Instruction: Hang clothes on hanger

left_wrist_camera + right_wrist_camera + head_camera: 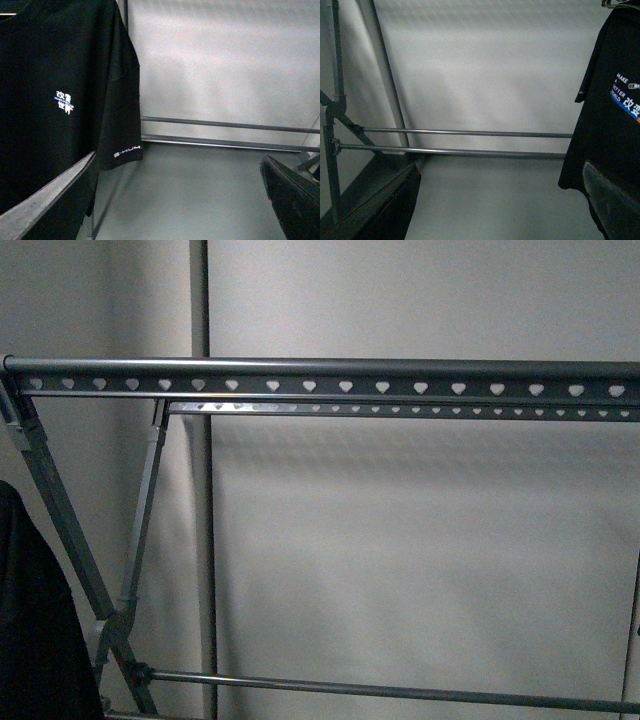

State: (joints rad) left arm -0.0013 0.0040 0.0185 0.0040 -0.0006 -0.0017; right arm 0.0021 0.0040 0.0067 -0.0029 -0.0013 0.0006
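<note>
The grey metal hanger rack (320, 368) fills the front view; its two top rails have rows of heart-shaped holes. A black T-shirt (45, 75) with a small Chinese print and lettering on the sleeve hangs beside my left gripper (179, 159), which is open and empty. In the right wrist view a black T-shirt (607, 125) printed "MAKE A BETTER WORLD" hangs just behind one finger of my right gripper (500, 167), also open and empty. I cannot tell whether both views show the same shirt. Dark cloth (30, 620) shows at the front view's lower left edge.
The rack's slanted legs (60, 510) and low cross rail (400, 692) stand before a plain pale wall. Two low rails (465, 133) cross the right wrist view, and two (225, 125) the left wrist view. A vertical pole (200, 300) runs up the wall.
</note>
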